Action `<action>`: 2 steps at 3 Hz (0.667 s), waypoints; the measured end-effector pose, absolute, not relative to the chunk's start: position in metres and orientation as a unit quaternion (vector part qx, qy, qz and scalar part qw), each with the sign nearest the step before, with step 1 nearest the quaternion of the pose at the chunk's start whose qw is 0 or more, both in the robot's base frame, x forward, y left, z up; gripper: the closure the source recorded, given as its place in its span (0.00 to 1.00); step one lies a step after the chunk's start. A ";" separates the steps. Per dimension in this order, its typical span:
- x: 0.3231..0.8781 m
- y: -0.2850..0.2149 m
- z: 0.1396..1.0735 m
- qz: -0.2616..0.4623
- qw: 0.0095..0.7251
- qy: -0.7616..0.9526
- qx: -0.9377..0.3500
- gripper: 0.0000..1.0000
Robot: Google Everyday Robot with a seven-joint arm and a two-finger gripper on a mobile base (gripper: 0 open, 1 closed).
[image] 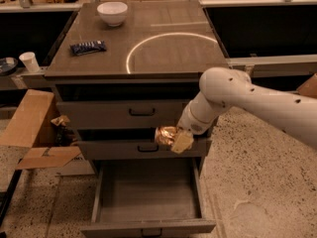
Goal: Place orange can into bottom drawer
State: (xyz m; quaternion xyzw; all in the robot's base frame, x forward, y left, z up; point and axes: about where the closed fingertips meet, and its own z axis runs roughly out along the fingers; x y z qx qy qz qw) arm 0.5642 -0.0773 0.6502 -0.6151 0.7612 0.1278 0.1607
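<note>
At the far left, an open cardboard box point(30, 125) stands beside the cabinet. A paper cup point(29, 61) stands on a ledge above it. Neither has a part in the task.

On the tabletop point(198, 58), the dark blue snack bar point(88, 47) and the white bowl point(112, 13) lie toward the left rear, well apart from the work zone.

Below the tabletop, the two upper drawer fronts point(119, 114) are closed. The bottom drawer point(148, 195) is pulled out toward the onlooker, with its flat floor exposed.

The orange can point(164, 134) hangs in the air in front of the middle drawer front. As far as this view shows, it is over the rear part of the open drawer. The tool point(174, 139) pinches the can from the can's right side, and one pale finger point(182, 142) shows against it. The white arm point(257, 100) reaches in from the right.

Step in hand, as judged: transport. The can is carried and already being lowered.

The next move calls for a descent into the drawer cavity that clears the right side wall and the middle drawer front. The tool should release only once the can is on or near the floor. A release from the present height would likely let the can bounce or roll.
</note>
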 end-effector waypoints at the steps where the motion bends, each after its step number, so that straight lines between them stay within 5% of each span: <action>1: 0.553 -0.085 0.597 0.151 0.161 0.769 -0.599 1.00; 2: 0.542 -0.085 0.544 0.191 0.175 0.777 -0.573 1.00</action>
